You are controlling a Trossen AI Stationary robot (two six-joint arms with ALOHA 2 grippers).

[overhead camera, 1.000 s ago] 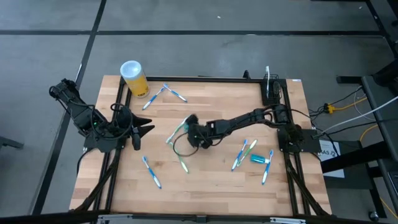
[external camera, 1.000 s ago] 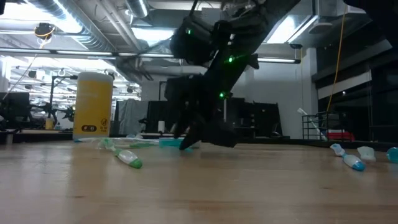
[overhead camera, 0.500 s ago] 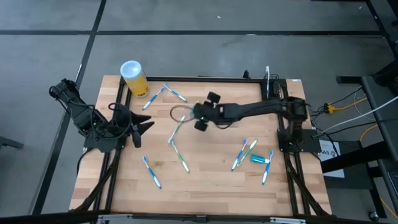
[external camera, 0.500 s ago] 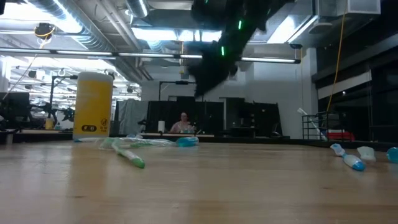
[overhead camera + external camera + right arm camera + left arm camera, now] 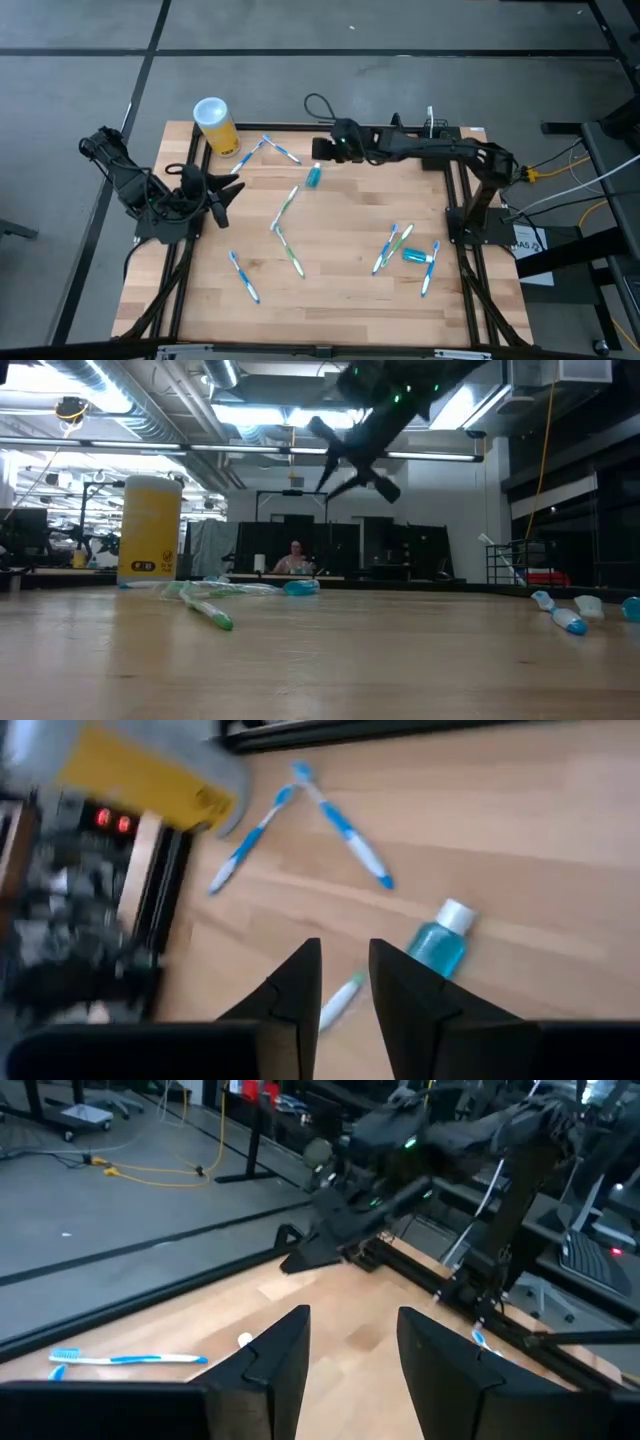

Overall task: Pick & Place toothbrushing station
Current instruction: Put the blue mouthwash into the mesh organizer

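The black box-like toothbrushing station [image 5: 441, 136] stands at the table's far right corner with a toothbrush [image 5: 430, 117] upright in it; my right arm partly hides it. My right gripper [image 5: 324, 149] hangs high over the table's far middle, left of the station. It is nearly closed and empty, and also shows in the low view [image 5: 322, 458] and its own wrist view [image 5: 345, 955]. A small blue bottle [image 5: 313, 177] lies on the table near it. My left gripper [image 5: 232, 196] waits open and empty at the table's left.
A yellow cup with a white lid [image 5: 215, 125] stands at the far left corner. Blue toothbrushes [image 5: 270, 150] lie near it, two green ones [image 5: 284, 208] in the middle, several more and a second blue bottle [image 5: 415, 255] at the right. A person [image 5: 296, 558] sits beyond the table.
My right gripper has risen from the table's middle and swung toward the far edge, now high above the table. The small blue bottle, hidden under the gripper a second ago, now lies uncovered on the table.
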